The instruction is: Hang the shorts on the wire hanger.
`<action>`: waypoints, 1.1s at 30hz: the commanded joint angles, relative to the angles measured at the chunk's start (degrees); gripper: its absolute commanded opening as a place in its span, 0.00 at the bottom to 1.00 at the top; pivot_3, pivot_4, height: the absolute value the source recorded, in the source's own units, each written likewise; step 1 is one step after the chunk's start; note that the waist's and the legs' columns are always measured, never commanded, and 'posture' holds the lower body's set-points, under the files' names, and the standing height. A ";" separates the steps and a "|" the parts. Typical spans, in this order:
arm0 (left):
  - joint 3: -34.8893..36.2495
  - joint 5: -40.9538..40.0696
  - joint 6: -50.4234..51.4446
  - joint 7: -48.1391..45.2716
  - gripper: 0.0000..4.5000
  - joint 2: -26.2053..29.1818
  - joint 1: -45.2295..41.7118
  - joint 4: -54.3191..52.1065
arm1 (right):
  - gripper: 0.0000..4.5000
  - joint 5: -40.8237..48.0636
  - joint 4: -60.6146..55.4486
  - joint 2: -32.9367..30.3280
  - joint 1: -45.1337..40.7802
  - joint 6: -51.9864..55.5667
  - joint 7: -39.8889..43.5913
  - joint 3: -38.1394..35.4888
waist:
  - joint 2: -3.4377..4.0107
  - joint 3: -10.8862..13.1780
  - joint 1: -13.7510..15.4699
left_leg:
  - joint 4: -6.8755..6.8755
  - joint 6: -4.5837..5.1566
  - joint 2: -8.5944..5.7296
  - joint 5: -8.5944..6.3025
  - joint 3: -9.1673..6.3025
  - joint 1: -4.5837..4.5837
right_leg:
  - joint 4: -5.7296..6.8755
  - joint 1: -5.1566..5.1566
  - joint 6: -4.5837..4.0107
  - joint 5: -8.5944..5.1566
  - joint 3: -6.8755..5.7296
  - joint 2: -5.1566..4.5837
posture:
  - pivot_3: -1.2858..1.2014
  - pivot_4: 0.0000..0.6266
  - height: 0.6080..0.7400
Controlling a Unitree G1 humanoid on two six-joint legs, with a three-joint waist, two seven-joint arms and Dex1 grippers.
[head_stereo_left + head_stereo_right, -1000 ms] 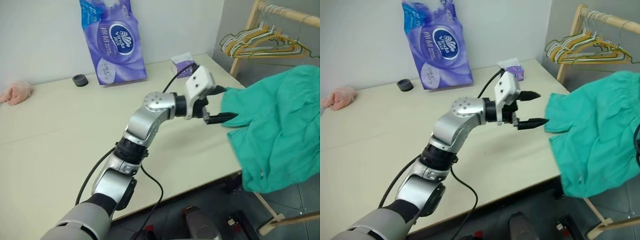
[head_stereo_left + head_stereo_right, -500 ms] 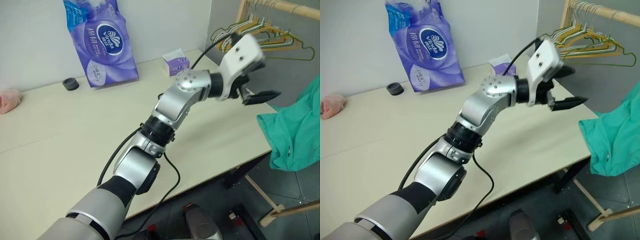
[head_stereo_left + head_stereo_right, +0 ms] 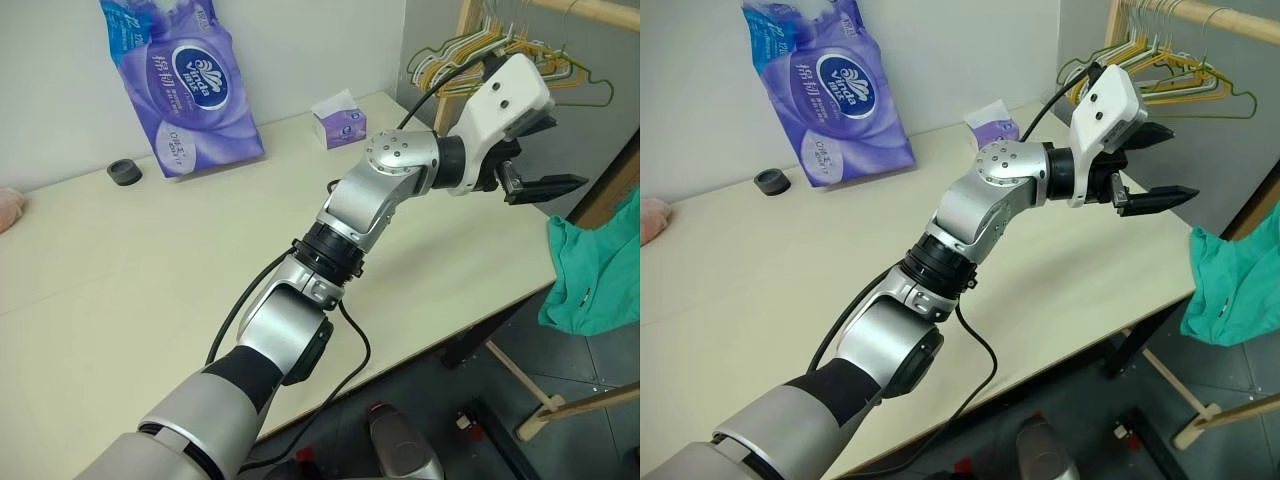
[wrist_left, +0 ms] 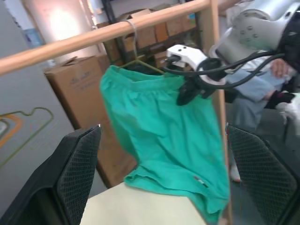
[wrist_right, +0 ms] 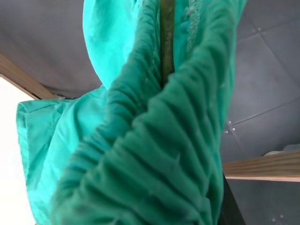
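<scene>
Shorts (image 4: 164, 136) draped from wire hanger (image 4: 140, 63) on wooden rail (image 4: 93, 40), beyond tabletop (image 3: 150, 260) right edge, waistband horizontal. Right gripper (image 4: 187, 91) nearer, fingers pinching waistband. Left gripper (image 3: 1150, 165) level, fingers spread, empty, aimed toward shorts.

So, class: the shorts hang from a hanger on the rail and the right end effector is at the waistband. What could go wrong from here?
1. The right end effector is shut on the waistband of the shorts; pulling away before it opens could drag them off the wire hanger.
2. One hook holds the hanger on the wooden rail; a tug might unhook it.
3. The open left end effector sits near the spare hangers and could snag one.
</scene>
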 commanded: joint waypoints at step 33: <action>1.54 5.33 3.39 3.33 1.00 9.86 13.01 -7.65 | 0.99 7.67 -67.65 20.58 17.75 -16.30 -11.66 -6.35 | 0.14 -0.40 -0.64 | 0.00 -0.04 0.08 0.00 -0.06 0.05 | 0.11 -0.04 0.05 0.00 0.04 0.06 | 0.36 0.18 1.00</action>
